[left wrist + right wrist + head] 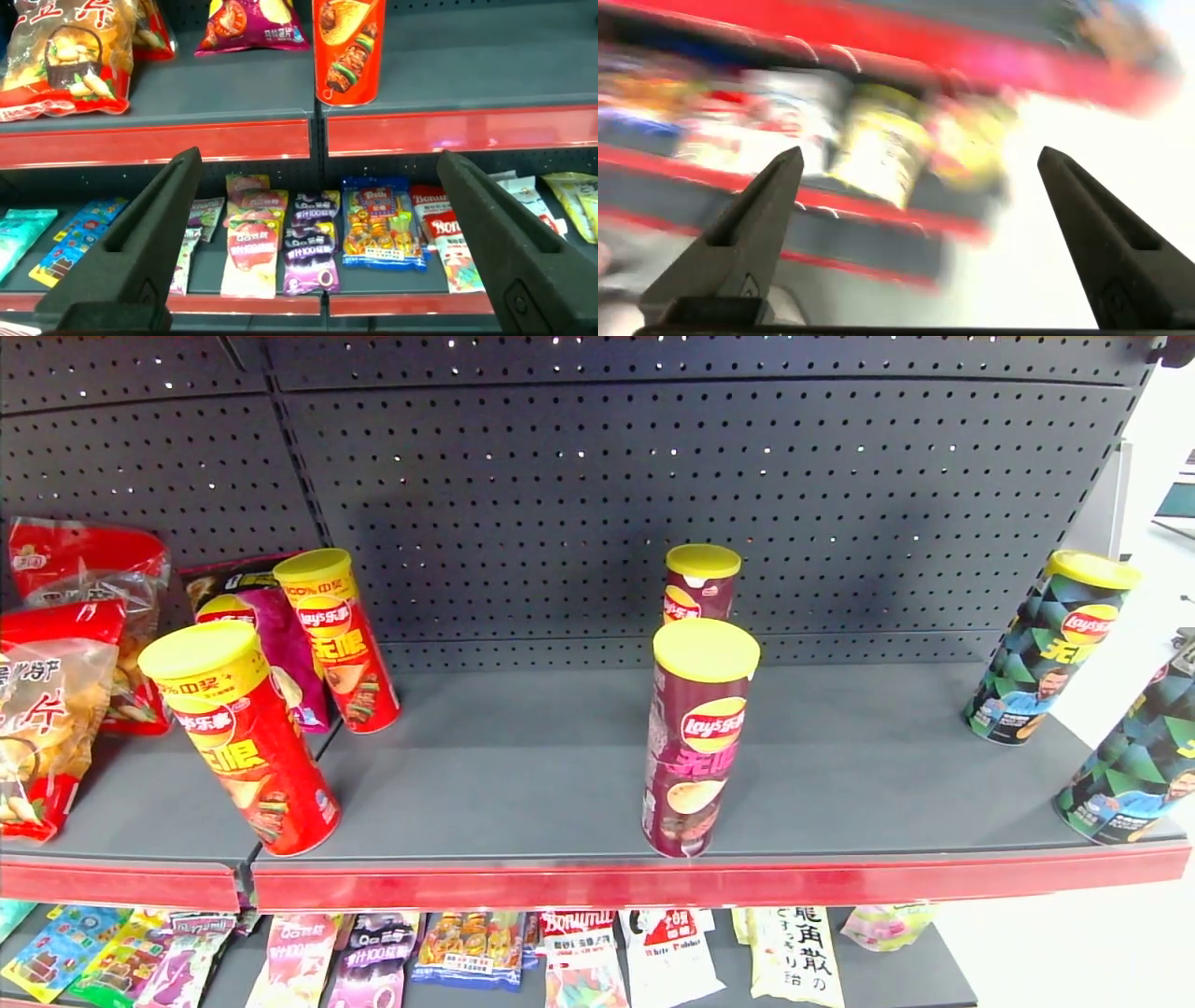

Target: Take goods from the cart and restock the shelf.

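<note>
Grey steel shelf (523, 775) with a red front lip faces the left gripper (320, 159), whose fingers stand spread wide with nothing between them. Beyond it a red crisp can (348, 51) stands upright at the shelf's front edge, with snack packets (308, 238) lying on the tier beneath. The right gripper (920, 154) is likewise spread and empty; past it, heavily blurred, are what may be more packets.
</note>
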